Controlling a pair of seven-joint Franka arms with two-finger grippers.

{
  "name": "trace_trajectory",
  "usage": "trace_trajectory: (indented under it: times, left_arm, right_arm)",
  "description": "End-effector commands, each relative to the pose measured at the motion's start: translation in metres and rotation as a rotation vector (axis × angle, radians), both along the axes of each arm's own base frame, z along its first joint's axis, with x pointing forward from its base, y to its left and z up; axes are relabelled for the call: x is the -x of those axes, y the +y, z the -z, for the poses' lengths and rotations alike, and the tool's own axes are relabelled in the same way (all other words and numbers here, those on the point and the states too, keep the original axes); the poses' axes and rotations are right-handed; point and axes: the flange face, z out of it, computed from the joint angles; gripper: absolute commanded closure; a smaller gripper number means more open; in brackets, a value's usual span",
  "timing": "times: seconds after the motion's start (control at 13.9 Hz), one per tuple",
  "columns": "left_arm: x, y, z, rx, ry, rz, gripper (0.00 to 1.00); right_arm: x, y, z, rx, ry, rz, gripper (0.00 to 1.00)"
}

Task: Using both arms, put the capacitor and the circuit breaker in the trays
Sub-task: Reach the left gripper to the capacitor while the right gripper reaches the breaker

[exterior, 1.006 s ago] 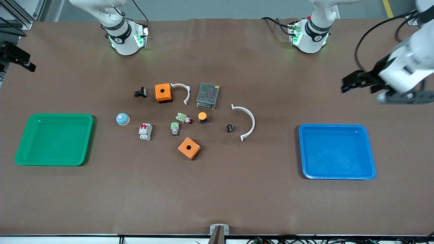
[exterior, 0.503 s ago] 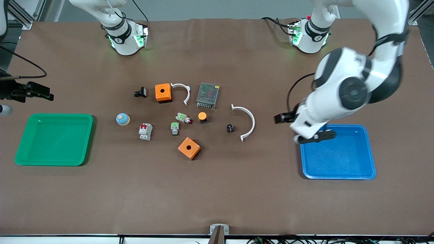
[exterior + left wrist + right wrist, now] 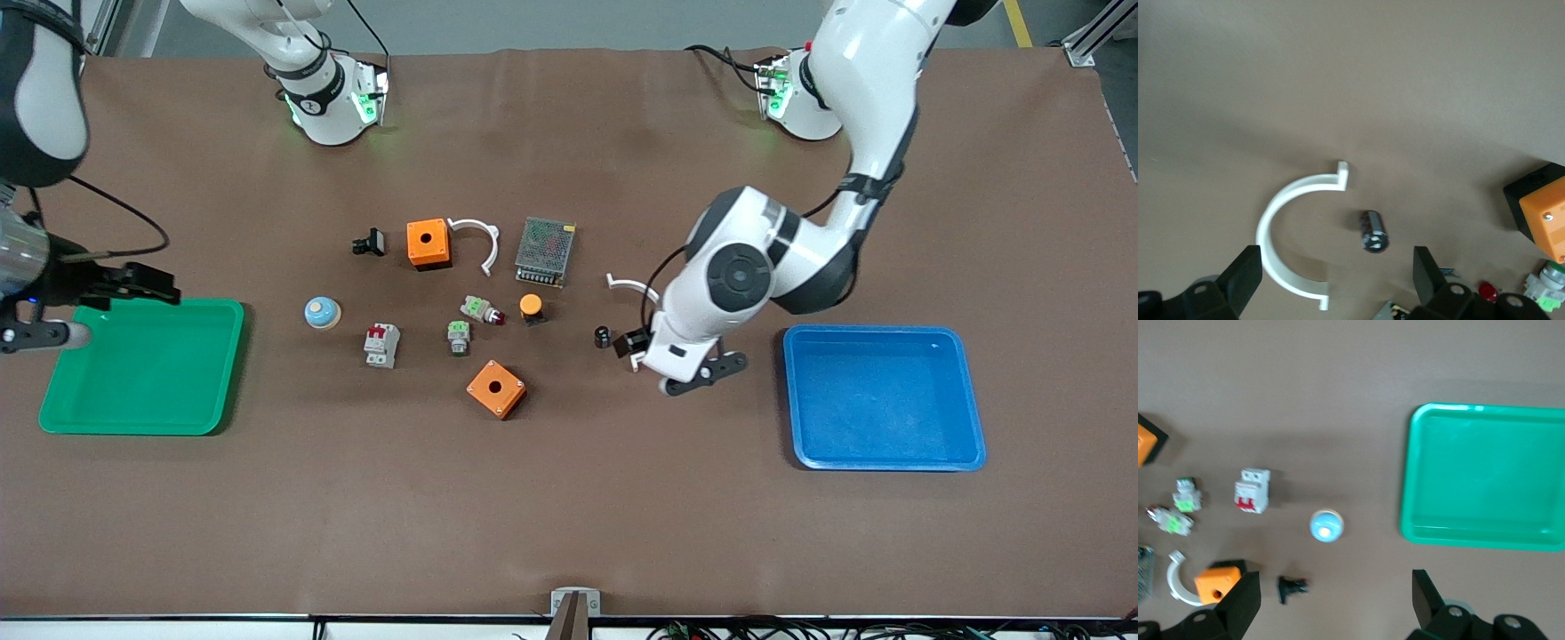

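While both grippers gape, white clamp curves beside capacitor

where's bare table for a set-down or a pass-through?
Bare: the wide strip between the orange box and the front camera's edge; the gap from the white bracket to the blue tray; both trays' floors, green tray included. Crowded: the cluster from circuit breaker to capacitor.
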Motion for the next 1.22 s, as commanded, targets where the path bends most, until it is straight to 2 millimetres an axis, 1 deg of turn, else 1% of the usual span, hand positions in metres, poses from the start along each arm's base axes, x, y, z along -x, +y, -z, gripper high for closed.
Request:
trace_trajectory:
  times: [0.0,0.07,0.14,0.22,0.43,0.5,0.57,0.65,0.72,0.79,0.93,1.01,1.08,1.15]
  left_arm:
    - [0.011,-0.031,0.023,-0.019,-0.029,-0.032,0.0]
    - [0.016,-0.04,0.034,-0.032,-0.036,-0.026,0.0]
    - [0.026,-0.051,0.047,-0.055,-0.036,-0.015,0.0]
    - [0.032,-0.058,0.061,-0.077,-0.031,-0.013,0.0]
    - [0.044,-0.069,0.083,-0.096,-0.023,0.011,0.0]
    - [0.045,-0.069,0.09,-0.117,-0.031,0.019,0.0]
    - [0.046,-0.069,0.092,-0.121,-0.039,0.02,0.0]
    - [0.044,-0.071,0.09,-0.11,-0.053,0.015,0.0]
    - [0.043,-0.07,0.094,-0.106,-0.056,0.013,0.0]
    - [0.043,-0.071,0.099,-0.102,-0.06,0.013,0.0]
    - [0.039,-0.071,0.099,-0.086,-0.083,0.009,0.0]
    - [0.037,-0.07,0.105,-0.082,-0.089,0.005,0.0]
    - [0.038,-0.073,0.106,-0.074,-0.099,0.007,0.0]
    - [0.039,-0.072,0.112,-0.077,-0.094,0.004,0.02]
  right_arm:
    - [0.002,0.049,0.017,-0.005,-0.025,0.06,0.0]
    - [0.003,0.068,0.028,-0.003,-0.039,0.092,0.0]
    - [0.005,0.092,0.036,-0.001,-0.057,0.112,0.0]
    - [0.007,0.113,0.044,-0.003,-0.073,0.119,0.0]
    - [0.026,0.188,0.071,-0.014,-0.109,0.14,0.0]
    - [0.036,0.214,0.086,-0.018,-0.123,0.15,0.0]
    - [0.047,0.236,0.1,-0.027,-0.144,0.16,0.0]
    - [0.056,0.253,0.113,-0.035,-0.16,0.163,0.0]
    - [0.064,0.268,0.126,-0.039,-0.168,0.152,0.0]
    - [0.066,0.272,0.141,-0.036,-0.168,0.147,0.0]
    - [0.072,0.29,0.163,-0.024,-0.15,0.121,0.0]
    - [0.073,0.295,0.169,-0.02,-0.147,0.128,0.0]
    - [0.075,0.303,0.175,-0.016,-0.141,0.137,0.0]
    - [0.077,0.309,0.179,-0.015,-0.14,0.136,0.0]
